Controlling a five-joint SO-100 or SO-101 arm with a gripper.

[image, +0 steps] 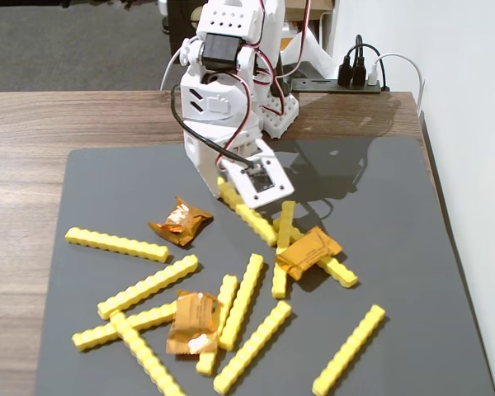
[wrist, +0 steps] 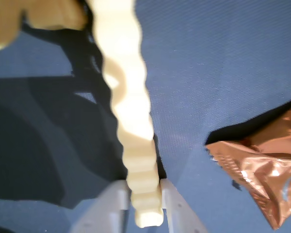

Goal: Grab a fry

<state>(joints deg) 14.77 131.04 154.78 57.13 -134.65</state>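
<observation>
My gripper (image: 228, 190) reaches down over the near end of a bright-yellow studded fry (image: 256, 221) that lies diagonally at the middle of the dark grey mat (image: 379, 206). In the wrist view the fry (wrist: 131, 111) runs up the frame from between my two white fingers (wrist: 117, 201). Both fingers press against its sides, so my gripper (wrist: 144, 196) is shut on the fry. The fry's far end meets another yellow stick (wrist: 48, 14) at the top left. I cannot tell whether the fry is off the mat.
Several more yellow fries lie scattered over the front of the mat, for example one at the left (image: 115, 244) and one at the right (image: 348, 338). Three crinkled orange foil packets lie among them (image: 180, 221) (image: 308, 252) (image: 191, 323); one shows in the wrist view (wrist: 266, 174). A wall stands at the right.
</observation>
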